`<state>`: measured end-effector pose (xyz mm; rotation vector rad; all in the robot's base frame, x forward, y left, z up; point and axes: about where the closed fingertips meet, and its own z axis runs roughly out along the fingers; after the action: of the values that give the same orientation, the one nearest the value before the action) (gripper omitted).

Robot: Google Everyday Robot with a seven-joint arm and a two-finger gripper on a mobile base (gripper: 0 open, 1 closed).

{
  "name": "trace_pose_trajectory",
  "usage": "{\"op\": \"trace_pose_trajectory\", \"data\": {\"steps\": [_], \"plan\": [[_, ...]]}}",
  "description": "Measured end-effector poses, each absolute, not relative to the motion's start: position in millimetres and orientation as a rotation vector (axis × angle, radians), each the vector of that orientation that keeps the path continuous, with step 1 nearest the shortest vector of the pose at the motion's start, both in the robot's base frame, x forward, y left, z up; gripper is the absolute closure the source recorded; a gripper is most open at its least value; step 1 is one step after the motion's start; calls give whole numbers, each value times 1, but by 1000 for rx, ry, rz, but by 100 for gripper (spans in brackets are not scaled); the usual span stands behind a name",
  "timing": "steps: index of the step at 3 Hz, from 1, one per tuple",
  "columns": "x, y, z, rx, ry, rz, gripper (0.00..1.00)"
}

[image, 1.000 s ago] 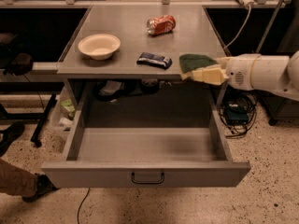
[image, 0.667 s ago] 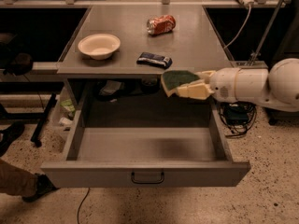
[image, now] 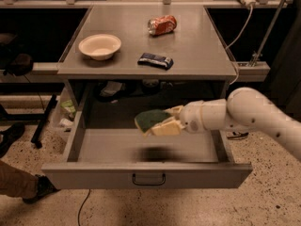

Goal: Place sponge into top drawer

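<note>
End effector (image: 162,120) grips green-faced sponge (image: 149,120), tilted, above open top drawer (image: 146,173).

Dim overhead light: the gripper (image: 160,123), holding the sponge (image: 149,118) above the top drawer (image: 202,175), shadows its floor.

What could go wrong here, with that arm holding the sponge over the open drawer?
The gripper pinches the sponge by one end only, so it could slip out early. The sponge hangs above the floor of the top drawer, not on it; if dropped from there it might bounce, though it would probably stay inside. The arm crosses low over the drawer's right wall and may bump it when lowering.
</note>
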<state>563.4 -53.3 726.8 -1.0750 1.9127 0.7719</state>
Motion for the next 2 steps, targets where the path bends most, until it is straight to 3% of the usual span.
{"op": "trace_pose_trajectory", "data": {"steps": [2], "plan": [[565,-10,630,-1109,2031,671,100]]}}
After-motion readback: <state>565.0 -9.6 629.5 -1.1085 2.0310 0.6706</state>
